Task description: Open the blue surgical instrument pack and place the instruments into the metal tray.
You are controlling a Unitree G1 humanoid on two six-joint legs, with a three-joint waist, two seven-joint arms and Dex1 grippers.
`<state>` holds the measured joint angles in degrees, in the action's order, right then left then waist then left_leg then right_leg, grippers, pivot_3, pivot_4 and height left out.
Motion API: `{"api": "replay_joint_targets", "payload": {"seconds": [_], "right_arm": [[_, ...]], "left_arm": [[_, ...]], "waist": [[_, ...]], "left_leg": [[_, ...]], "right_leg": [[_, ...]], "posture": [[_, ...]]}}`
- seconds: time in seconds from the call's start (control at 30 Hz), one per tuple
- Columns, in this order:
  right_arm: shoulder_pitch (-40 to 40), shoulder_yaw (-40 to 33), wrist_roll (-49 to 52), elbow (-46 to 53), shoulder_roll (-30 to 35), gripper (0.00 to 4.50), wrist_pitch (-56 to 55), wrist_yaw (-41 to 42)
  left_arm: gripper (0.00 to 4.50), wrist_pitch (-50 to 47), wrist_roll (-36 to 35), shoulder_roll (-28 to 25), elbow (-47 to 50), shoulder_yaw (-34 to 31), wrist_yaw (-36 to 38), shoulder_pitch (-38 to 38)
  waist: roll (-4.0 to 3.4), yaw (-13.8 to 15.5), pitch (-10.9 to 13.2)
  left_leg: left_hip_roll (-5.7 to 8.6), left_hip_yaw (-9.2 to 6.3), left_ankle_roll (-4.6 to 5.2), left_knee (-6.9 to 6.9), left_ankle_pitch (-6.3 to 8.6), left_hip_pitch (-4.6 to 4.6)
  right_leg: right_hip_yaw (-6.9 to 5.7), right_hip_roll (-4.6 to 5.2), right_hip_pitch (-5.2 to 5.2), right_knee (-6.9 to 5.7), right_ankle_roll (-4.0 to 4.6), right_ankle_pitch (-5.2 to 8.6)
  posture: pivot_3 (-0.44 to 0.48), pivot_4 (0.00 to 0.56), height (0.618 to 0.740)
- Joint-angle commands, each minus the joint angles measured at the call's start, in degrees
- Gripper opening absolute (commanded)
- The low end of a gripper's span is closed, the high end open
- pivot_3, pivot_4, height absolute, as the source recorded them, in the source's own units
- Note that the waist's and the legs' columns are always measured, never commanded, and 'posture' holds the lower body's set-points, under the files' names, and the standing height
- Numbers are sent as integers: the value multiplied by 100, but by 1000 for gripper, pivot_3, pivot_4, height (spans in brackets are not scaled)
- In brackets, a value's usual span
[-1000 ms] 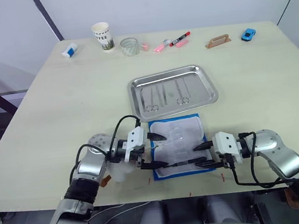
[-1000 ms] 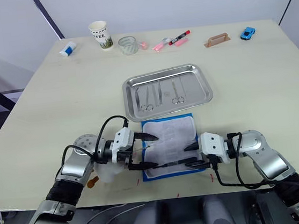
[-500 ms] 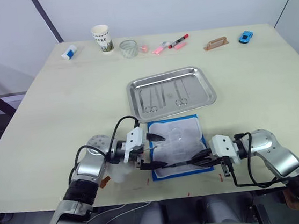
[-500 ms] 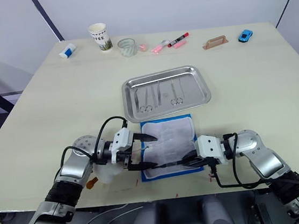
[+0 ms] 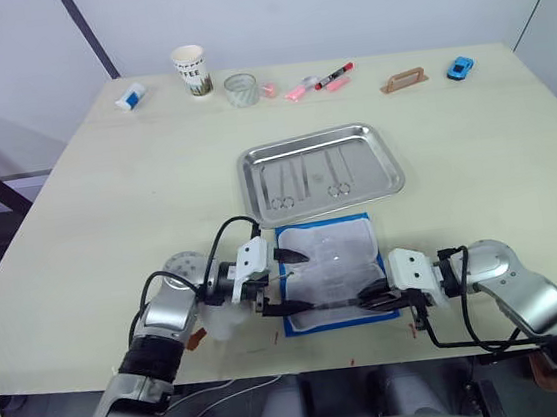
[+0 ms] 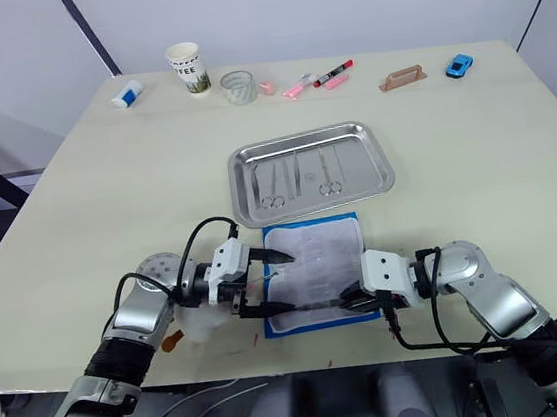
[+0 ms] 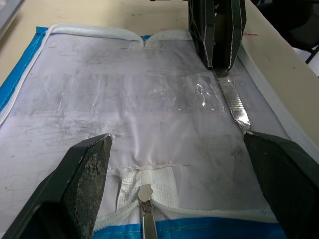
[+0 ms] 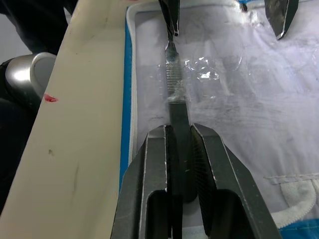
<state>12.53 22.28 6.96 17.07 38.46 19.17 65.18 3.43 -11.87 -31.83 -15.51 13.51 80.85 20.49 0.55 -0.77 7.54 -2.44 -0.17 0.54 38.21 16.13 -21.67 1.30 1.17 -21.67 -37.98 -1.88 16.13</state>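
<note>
- Where the table's near edge runs, the right gripper (image 8: pixel 180 149) is clamped on a flat steel scalpel handle (image 8: pixel 173 69), one of the instruments, which lies along the near edge of the open blue surgical instrument pack (image 5: pixel 331 273).
- Facing it across the pack's pale lining, the left gripper (image 5: pixel 289 283) has its fingers spread wide; one fingertip (image 8: pixel 171 15) meets the far end of the scalpel handle, the other rests further in on the lining.
- Just beyond both grippers sits the metal tray (image 5: pixel 321 170), near the pack's far edge, with several instruments, two of them ring-handled, lying in it.
- Well beyond the tray, along the table's far edge, stand a paper coffee cup (image 5: pixel 191 69), a glass (image 5: pixel 241 89), a red marker (image 5: pixel 335 74), pink pens (image 5: pixel 297 91) and a small blue toy car (image 5: pixel 460 68).
</note>
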Motion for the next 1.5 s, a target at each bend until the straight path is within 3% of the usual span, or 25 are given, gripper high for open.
{"api": "replay_joint_targets", "payload": {"seconds": [0.03, 0.33, 0.97, 1.3, 1.5], "right_arm": [[88, 178, -83, 506, 121, 104, 592, -52], [294, 97, 13, 1034, 386, 103, 1211, -60], [496, -300, 288, 1294, 1005, 102, 1453, -17], [248, -657, 484, 1335, 1440, 102, 1325, 30], [-385, -1422, 743, 1177, 2011, 102, 954, 279]], "left_arm": [[4500, -99, 187, 13, -181, 236, 13, -136], [4500, -88, 201, 5, -215, 278, 20, -100], [4500, -48, 236, 57, -266, 296, -9, -95], [4500, -7, 248, 97, -311, 307, -12, -75], [4500, -32, 243, 109, -284, 301, -23, -78]], "waist": [[-2, 8, 1], [-10, 13, 10], [-19, 14, 20], [-21, 20, 24], [-23, 40, 27]], "left_leg": [[0, 0, 0, 0, 0, -1], [9, -4, 0, 2, 0, -8], [15, -6, 0, 4, 0, -10], [17, -6, 0, 5, 0, -11], [21, -7, 0, 7, 0, -16]], "right_leg": [[-1, 1, 0, 1, 0, 0], [-5, 9, -2, 4, -2, 0], [-10, 17, -1, 3, -4, 0], [-11, 20, -1, 3, -4, 0], [-16, 26, -1, 5, -6, 1]], "posture": [[0, 150, 740], [0, 150, 740], [0, 150, 740], [0, 150, 740], [0, 150, 740]]}}
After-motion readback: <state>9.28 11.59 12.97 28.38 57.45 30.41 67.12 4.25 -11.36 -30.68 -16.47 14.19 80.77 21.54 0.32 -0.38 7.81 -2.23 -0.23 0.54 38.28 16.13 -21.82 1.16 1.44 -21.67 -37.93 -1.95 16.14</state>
